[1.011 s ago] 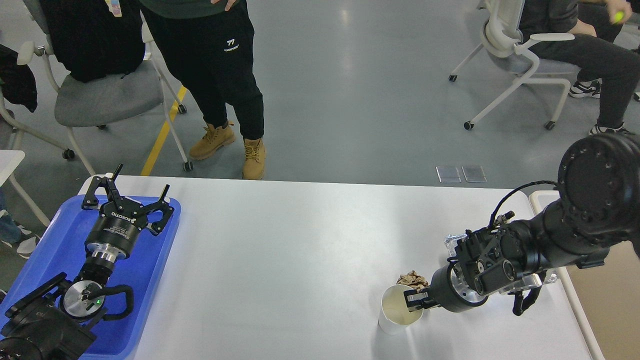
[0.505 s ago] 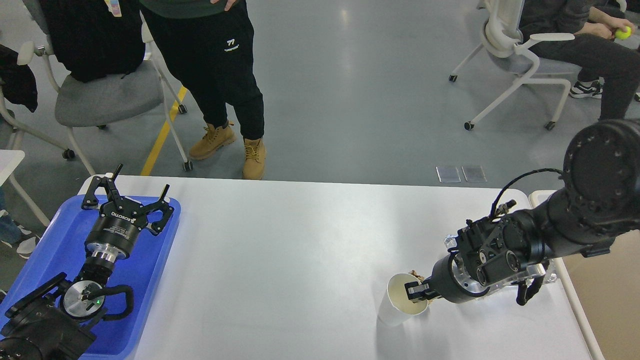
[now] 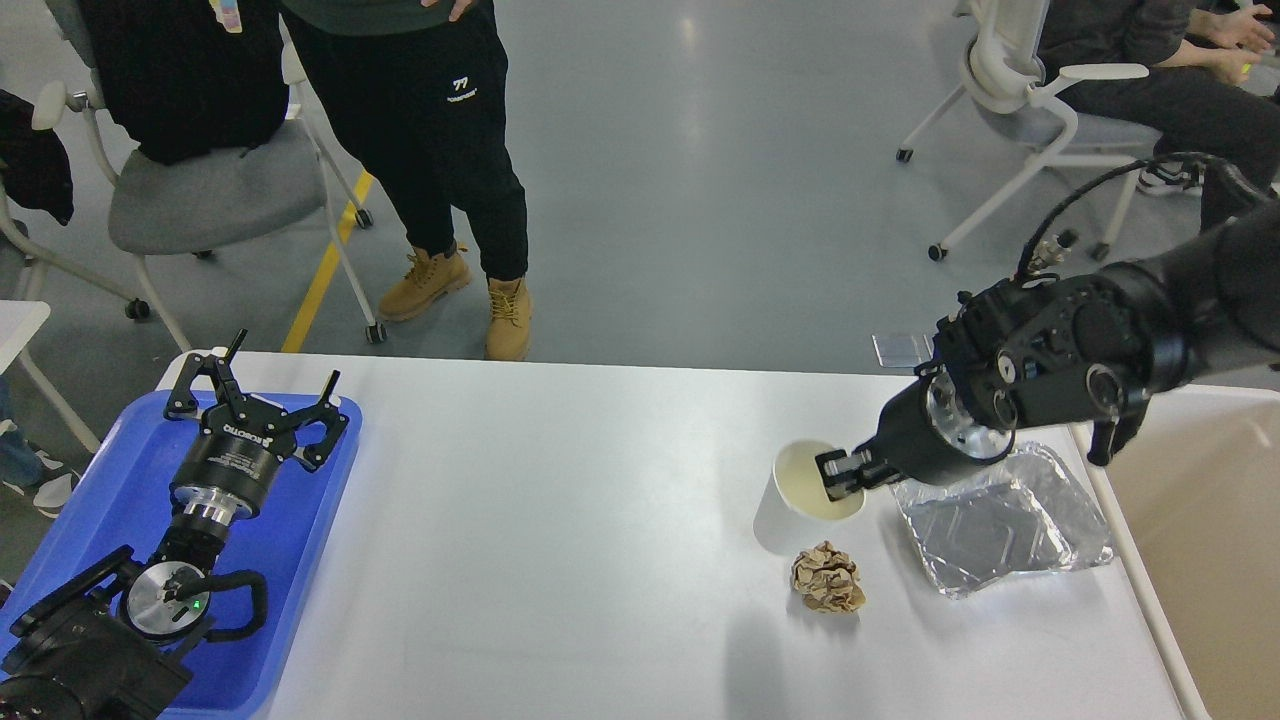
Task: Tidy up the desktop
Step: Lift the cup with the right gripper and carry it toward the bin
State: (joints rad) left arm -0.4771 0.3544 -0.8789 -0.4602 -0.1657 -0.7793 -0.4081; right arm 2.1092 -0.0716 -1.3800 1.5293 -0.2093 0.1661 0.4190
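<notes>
Right gripper (image 3: 838, 478) jaws grasping paper cup (image 3: 805, 497) rim above worktop (image 3: 560, 520) | left gripper (image 3: 255, 385) jaws released over blue tray (image 3: 110, 500) | advice: carry cup level, clear of paper ball (image 3: 827, 577).

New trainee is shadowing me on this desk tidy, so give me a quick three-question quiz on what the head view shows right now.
1. True or false: the right pincer grips the rim of the paper cup.
2. What lies on the desktop just in front of the cup? A) crumpled brown paper B) a spoon C) a lid
3. Over which thing does the left pincer hang, open?

Key:
1. True.
2. A, the crumpled brown paper, beside the foil tray.
3. The blue tray.
</notes>
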